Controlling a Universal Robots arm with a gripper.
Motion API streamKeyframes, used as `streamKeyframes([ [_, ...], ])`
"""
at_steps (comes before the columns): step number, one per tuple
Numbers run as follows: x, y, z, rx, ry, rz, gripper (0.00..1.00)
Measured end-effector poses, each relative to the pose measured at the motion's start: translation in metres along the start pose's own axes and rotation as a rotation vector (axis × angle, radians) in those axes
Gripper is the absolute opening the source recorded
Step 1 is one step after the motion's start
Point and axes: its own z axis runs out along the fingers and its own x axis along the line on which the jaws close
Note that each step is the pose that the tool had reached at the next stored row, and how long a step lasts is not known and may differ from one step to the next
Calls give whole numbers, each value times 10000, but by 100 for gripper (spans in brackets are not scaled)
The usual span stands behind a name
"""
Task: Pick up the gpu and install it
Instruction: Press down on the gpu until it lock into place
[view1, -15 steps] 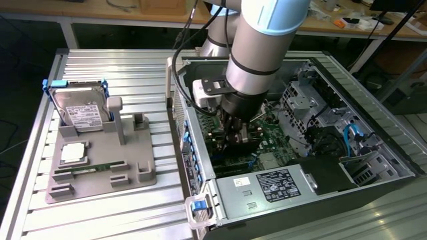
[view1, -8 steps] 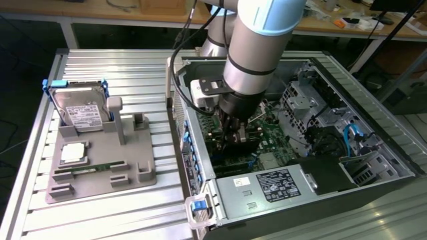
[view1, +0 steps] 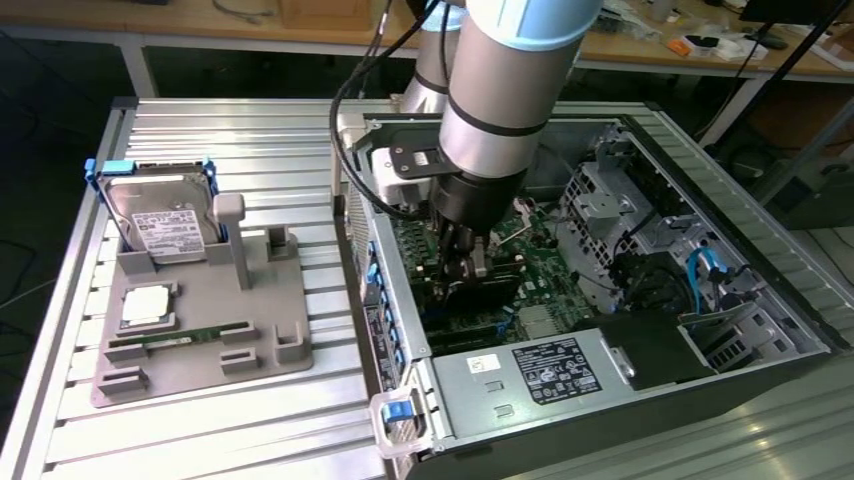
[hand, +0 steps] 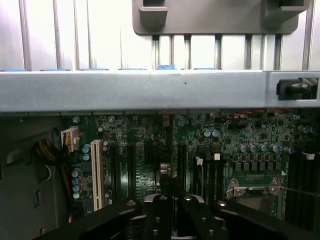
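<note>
The exterior view looks down steeply from above on the ribbed metal table (view1: 200, 420) and the open grey computer case (view1: 747, 330), taking in both. The wrist view sits close behind the black gripper (hand: 172, 212), facing past it at the green motherboard (hand: 150, 145), which both views share (view1: 554, 275).

- An open computer case (view1: 747, 250) lies at 3 o'clock, green motherboard (view1: 547, 270) exposed.
- A grey holder tray (view1: 200, 345) at 9 o'clock carries a hard drive (view1: 160, 225) and memory stick (view1: 180, 338).

Ribbed metal table (view1: 200, 420), shiny; grey plastic holder (view1: 200, 350); claw (view1: 461, 272) matt black.
</note>
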Motion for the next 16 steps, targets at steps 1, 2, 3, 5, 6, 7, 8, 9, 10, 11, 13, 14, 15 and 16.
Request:
streamKeyframes([
  [1,0,38,-1,10,0,-1,11],
  [2,0,80,-2,19,0,0,11],
  [3,-1,113,-2,27,0,0,11],
  [5,0,149,-1,33,-1,-1,11],
  [6,0,158,15,37,-2,-1,11],
  [7,2,173,37,36,0,-1,11],
  [8,2,181,58,36,-1,-2,11],
  [9,3,187,69,36,-1,-1,11],
  [10,-2,188,67,33,2,0,11],
  [11,-5,187,65,35,1,1,11],
  [13,-18,188,53,37,5,3,11],
  [14,-27,186,29,39,21,2,11],
  [15,-42,185,2,43,57,0,11],
  [16,-47,184,-1,44,66,-1,11],
])
